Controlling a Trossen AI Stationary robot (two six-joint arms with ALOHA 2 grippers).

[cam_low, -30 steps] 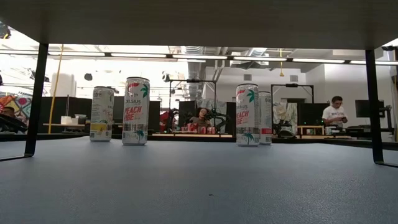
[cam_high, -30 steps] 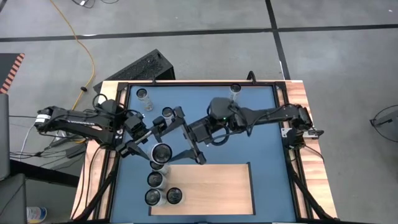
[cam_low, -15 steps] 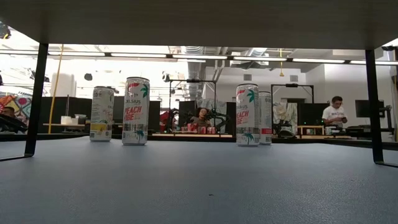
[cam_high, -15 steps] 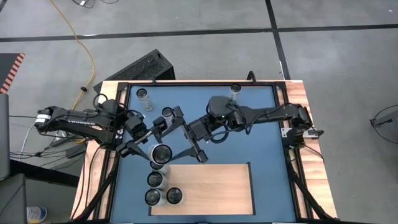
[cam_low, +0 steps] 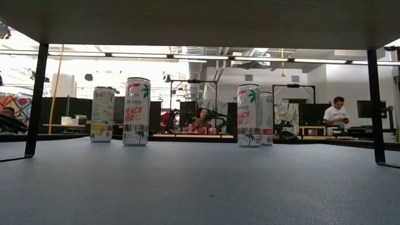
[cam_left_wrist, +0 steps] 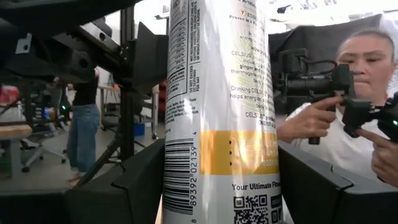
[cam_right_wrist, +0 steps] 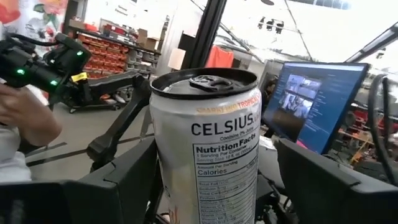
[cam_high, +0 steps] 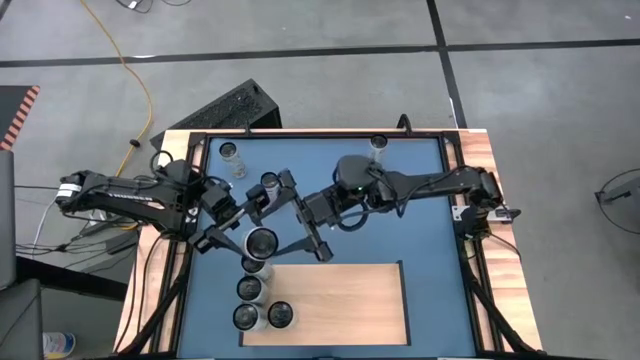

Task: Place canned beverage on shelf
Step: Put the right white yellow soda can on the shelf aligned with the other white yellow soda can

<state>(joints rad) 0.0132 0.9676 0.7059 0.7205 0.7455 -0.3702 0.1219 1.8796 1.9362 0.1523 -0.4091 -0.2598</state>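
Observation:
A white Celsius can (cam_high: pixel 260 243) stands upright in the air just beyond the far left corner of the shelf (cam_high: pixel 340 300), a raised pale wood panel. My left gripper (cam_high: pixel 243 236) comes from the table's left and is shut on the can (cam_left_wrist: pixel 217 112). My right gripper (cam_high: pixel 282 232) comes from the right and is open. Its fingers (cam_right_wrist: pixel 311 180) stand on either side of the can's upper part (cam_right_wrist: pixel 208 143), with a gap showing on one side. Several more cans (cam_high: pixel 248 290) stand upright on the shelf's left end. My left gripper pinches the can's side wall (cam_left_wrist: pixel 171 186) between its two fingers, at the barcode on the lower half. The fingers come nearly level from the table's left side. The can stands upright in the hold, lifted clear of the table and the shelf.
Several cans (cam_low: pixel 136 111) stand on the blue table top (cam_high: pixel 420 200) toward its far edge. The shelf's dark legs (cam_low: pixel 34 100) and underside (cam_low: pixel 200 19) show in the low view. A person (cam_left_wrist: pixel 367 93) with hand controllers stands beyond the table. The shelf's right part is bare wood.
My right gripper has rolled slightly about its own line while staying at the can. The can and my left gripper have kept still.

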